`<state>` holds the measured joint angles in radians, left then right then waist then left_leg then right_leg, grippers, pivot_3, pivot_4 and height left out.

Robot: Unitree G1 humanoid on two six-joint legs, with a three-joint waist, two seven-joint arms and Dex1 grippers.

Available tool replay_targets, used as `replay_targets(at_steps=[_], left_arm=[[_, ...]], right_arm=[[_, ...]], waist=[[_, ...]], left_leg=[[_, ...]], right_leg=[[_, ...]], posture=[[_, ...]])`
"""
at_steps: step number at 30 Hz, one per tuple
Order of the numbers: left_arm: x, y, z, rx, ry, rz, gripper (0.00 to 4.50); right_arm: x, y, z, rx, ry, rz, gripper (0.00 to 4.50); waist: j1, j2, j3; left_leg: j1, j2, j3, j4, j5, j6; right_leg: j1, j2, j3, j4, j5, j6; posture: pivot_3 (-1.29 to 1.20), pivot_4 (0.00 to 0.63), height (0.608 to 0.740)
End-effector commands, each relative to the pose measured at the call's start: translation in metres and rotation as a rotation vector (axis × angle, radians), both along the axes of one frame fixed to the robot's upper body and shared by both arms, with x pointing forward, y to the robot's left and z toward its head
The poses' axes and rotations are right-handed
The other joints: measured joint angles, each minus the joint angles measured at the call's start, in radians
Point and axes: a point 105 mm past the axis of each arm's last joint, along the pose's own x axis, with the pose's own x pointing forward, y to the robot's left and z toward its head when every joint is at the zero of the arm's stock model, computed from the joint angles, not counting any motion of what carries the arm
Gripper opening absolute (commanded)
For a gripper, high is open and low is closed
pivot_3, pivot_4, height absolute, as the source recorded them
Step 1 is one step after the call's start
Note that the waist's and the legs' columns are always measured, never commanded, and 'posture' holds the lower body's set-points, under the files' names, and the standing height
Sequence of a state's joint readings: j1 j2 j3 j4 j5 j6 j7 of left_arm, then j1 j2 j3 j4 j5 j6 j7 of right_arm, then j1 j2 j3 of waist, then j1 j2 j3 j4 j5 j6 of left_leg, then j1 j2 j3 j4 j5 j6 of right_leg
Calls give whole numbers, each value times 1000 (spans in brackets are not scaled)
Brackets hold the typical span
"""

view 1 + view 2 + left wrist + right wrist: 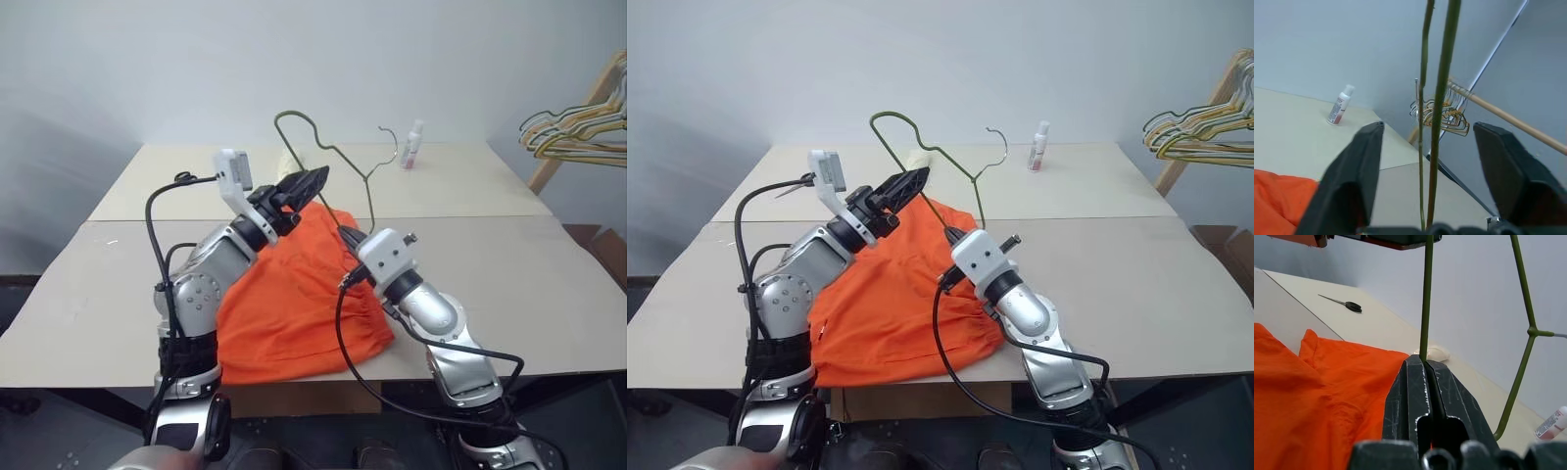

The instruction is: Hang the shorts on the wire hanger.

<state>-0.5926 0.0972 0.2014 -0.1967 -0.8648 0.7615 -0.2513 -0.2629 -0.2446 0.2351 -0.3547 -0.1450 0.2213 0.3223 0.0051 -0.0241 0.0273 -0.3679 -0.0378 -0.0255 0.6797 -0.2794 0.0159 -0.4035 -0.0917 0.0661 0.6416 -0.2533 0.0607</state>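
Observation:
The orange shorts [294, 304] lie spread on the table in front of me, reaching its near edge. The wire hanger [338, 155] is held up above them, tilted, with its hook [392, 147] toward the far side. My right gripper [1425, 363] is shut on the hanger's wire at a lower corner, just over the shorts. My left gripper [1430, 127] is raised to the hanger's upper part. Its fingers [1359, 166] stand apart with two runs of wire passing between them, touching neither.
A small white bottle [412, 145] stands at the table's far right. Scissors [1347, 305] lie at the far left, and a pale object [1434, 352] lies beyond the shorts. A bunch of coloured hangers [578, 127] hangs on a wooden rack off the right.

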Motion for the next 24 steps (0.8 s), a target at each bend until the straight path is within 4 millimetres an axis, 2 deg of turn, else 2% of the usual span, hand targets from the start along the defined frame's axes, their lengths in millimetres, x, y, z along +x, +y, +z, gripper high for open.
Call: replay_targets(at_steps=[1,5,11,12,15,20,23,24], left_arm=[[2,2,14,-32,-47,34,1542],[2,1,9,-16,-52,34,119],[5,-1,9,18,-86,60,52],[4,-2,10,30,-108,58,0],[1,-1,14,32,-154,54,0],[-6,21,25,36,-241,15,0],[-23,42,38,14,-318,-102,0],[-28,49,39,30,-342,-136,0]], right_arm=[[-4,2,16,12,-79,-2,0],[-4,2,17,-14,-97,0,0],[-5,0,17,-75,-124,7,0],[-5,0,17,-82,-133,9,534],[-4,-3,21,-97,-166,-7,1474],[-12,-23,30,0,-66,91,3271],[-22,-39,34,154,200,289,4331],[-27,-45,33,195,325,385,4466]], waist=[[1,0,0],[1,0,0],[0,0,0],[0,0,0],[-5,0,0],[-8,0,0],[-13,0,0],[-14,0,0]], left_leg=[[0,0,0,0,0,0],[0,0,0,0,0,0],[0,0,0,0,0,0],[0,0,0,0,0,0],[0,0,0,0,0,0],[0,0,0,0,0,1],[0,1,0,0,-2,4],[0,2,0,0,-2,4]], right_leg=[[0,0,0,0,0,0],[0,0,0,0,0,0],[0,0,0,0,0,0],[0,0,0,0,0,0],[0,0,0,0,0,0],[0,0,0,0,0,0],[0,0,0,0,0,0],[1,0,0,0,0,0]], posture=[[38,0,740],[32,0,740],[27,0,740],[26,0,740],[25,0,740],[30,0,740],[32,0,740],[34,0,740]])
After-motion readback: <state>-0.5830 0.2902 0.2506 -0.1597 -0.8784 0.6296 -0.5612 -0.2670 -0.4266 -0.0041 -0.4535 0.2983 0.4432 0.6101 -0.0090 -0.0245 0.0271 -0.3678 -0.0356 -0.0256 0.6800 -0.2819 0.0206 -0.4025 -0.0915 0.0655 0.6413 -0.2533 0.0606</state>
